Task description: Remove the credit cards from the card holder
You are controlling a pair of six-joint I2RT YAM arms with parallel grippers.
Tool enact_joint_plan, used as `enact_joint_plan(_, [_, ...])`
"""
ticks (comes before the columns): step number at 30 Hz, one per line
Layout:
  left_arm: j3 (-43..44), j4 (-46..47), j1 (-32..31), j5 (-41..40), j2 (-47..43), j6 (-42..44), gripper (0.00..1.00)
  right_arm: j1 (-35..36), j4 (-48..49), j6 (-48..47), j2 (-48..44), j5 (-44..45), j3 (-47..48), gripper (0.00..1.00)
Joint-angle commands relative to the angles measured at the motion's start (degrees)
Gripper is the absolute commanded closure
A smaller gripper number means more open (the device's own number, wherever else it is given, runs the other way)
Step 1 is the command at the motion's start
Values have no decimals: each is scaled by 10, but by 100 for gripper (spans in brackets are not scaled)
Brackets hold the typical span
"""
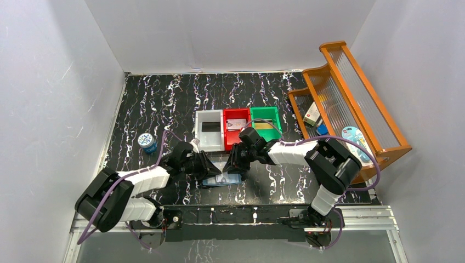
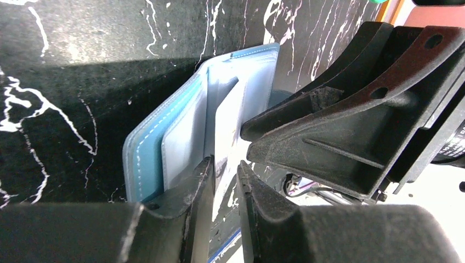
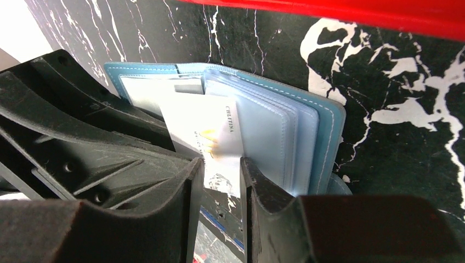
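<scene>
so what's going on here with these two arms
Both arms are at the open blue card holder on the table. The left end effector and the right end effector meet over it from opposite sides. A pale card with markings sticks partway out of a pocket, between the left one's fingertips. It isn't free yet, and I can't tell whether either one is clamping.

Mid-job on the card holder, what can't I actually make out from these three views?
- Left wrist: the pale card vanishes at its lower end inside the left claw; grip unconfirmed.
- Right wrist: glare washes out most of the card's print.
- Both wrist views: stacked clear pockets of the card holder hide any further cards.
- Top external: both claws cover the holder; red bin contents too small.
</scene>
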Motion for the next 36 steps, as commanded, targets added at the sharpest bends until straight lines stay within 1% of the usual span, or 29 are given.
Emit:
enact_joint_plan(1, [22, 28, 0, 39, 15, 5, 82, 9, -56, -21, 13, 27, -6, 60])
enact_joint_plan(5, [26, -31, 1, 8, -5, 18, 94, 9, -72, -22, 8, 40, -4, 61])
enact_joint_plan(9, [27, -91, 1, -23, -43, 40, 100, 9, -97, -15, -1, 61, -7, 61])
enact_joint_plan(15, [41, -146, 1, -3, -51, 90, 100, 12, -73, 9, -32, 52, -63, 61])
enact_joint_plan(18, [49, -170, 1, 7, -58, 107, 100, 15, -73, 1, -48, 54, -54, 61])
enact_joint_plan(21, [68, -204, 0, -6, -83, 125, 100, 16, -65, -16, -64, 55, -36, 61])
enact_joint_plan(24, [99, -240, 1, -22, -104, 145, 100, 16, -89, -32, -79, 91, -7, 59])
enact_joint_plan(26, [123, -264, 0, -34, -110, 158, 100, 16, -97, -41, -93, 107, 8, 57])
enact_joint_plan(29, [160, -291, 1, -45, -111, 173, 100, 16, -86, -48, -126, 119, 13, 54])
enact_joint_plan(31, [173, -296, 1, -49, -116, 176, 100, 15, -84, -54, -150, 135, 16, 49])
enact_joint_plan(34, [184, -302, 1, -55, -130, 181, 100, 15, -92, -60, -185, 176, 17, 39])
enact_joint_plan(36, [188, -302, 1, -56, -138, 184, 100, 14, -95, -59, -206, 203, 14, 28])
